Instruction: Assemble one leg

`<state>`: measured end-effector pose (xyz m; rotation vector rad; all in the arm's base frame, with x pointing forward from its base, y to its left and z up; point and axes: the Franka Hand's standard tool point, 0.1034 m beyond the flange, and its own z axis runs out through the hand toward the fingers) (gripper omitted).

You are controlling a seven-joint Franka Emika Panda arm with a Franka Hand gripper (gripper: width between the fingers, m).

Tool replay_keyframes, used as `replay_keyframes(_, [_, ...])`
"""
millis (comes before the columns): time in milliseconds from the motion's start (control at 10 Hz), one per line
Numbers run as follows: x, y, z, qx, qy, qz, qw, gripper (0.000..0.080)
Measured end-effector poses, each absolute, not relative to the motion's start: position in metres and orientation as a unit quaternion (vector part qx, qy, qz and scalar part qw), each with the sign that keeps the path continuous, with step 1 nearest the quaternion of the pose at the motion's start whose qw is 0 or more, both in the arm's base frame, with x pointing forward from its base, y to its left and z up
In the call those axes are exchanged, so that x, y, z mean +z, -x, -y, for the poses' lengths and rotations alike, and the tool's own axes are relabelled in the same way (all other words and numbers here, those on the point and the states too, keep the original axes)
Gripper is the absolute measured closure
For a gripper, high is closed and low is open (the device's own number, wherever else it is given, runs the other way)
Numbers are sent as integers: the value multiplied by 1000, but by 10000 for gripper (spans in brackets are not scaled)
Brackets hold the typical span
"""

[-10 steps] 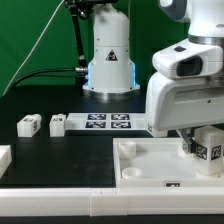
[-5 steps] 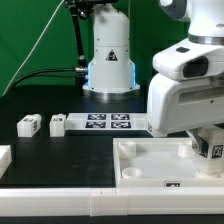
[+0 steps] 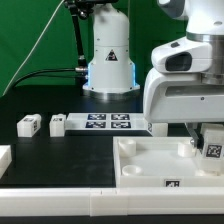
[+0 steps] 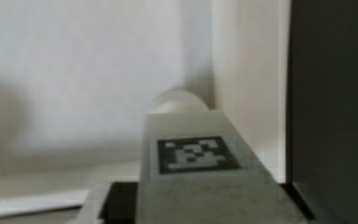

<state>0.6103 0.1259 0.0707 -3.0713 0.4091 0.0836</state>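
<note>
My gripper (image 3: pixel 203 133) is shut on a leg (image 3: pixel 211 148), a small white block with a black-and-white marker. It holds the leg over the near corner of the white square panel (image 3: pixel 150 160) at the exterior view's right. In the wrist view the leg (image 4: pixel 197 150) fills the space between the dark fingers (image 4: pixel 137 205), with the gripper (image 4: pixel 197 204) closed on its sides and the white panel (image 4: pixel 69 90) behind it. Two more legs (image 3: pixel 29 125) (image 3: pixel 57 125) lie loose on the black table at the exterior view's left.
The marker board (image 3: pixel 110 122) lies behind the panel. The robot's white base (image 3: pixel 110 55) stands at the back. A white part (image 3: pixel 4 157) sits at the left edge. A white rail (image 3: pixel 60 205) runs along the front.
The held leg has stayed nearly in place, and the arm's wrist has turned slightly. The loose legs and the panel have not moved.
</note>
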Motion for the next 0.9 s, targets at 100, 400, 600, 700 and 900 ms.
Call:
replay_keyframes(100, [70, -610, -126, 28, 978, -203, 21, 505])
replay_keyframes(400, [66, -609, -125, 28, 934, -356, 21, 505])
replay_keyframes(600, [65, -609, -126, 31, 898, -438, 22, 505])
replay_keyframes(700, [65, -608, -128, 34, 876, -480, 24, 505])
replay_keyframes(900, [65, -608, -128, 33, 899, -436, 25, 288])
